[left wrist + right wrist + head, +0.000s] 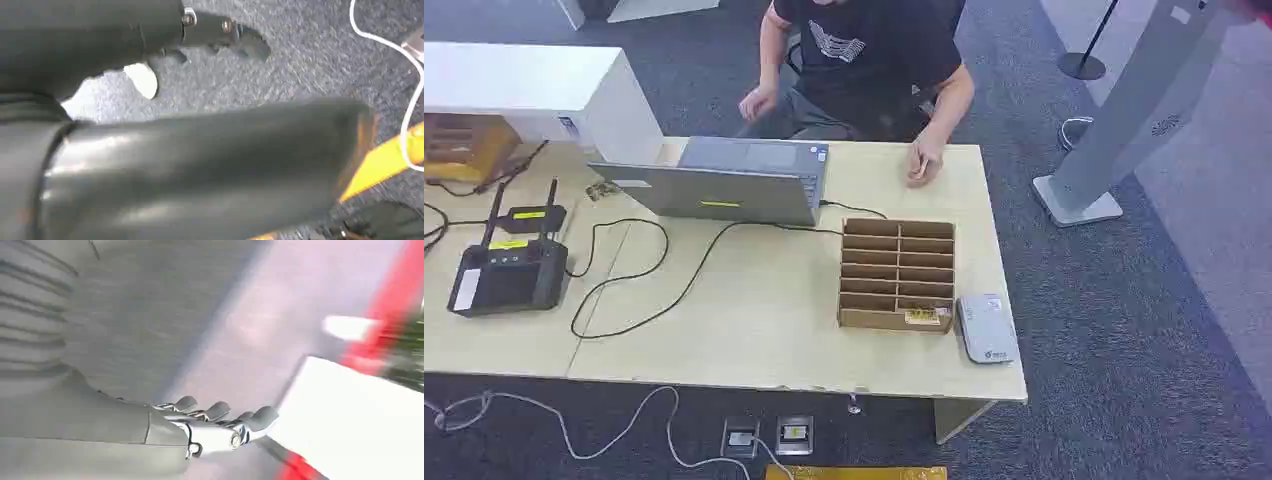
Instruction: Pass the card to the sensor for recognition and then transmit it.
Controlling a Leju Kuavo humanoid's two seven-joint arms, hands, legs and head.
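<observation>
From up here I look down on a pale wooden table [754, 320]. A brown cardboard organiser [896, 273] with 2 columns of slots sits near its right end, a yellowish label on the right of its front face. Just beside it lies a grey sensor [985, 327]. A grey laptop [729, 182] stands further back, a black remote controller to the left. A person [864, 60] sits across, 1 hand on the table.

Even bright light; wrist views blurred
</observation>
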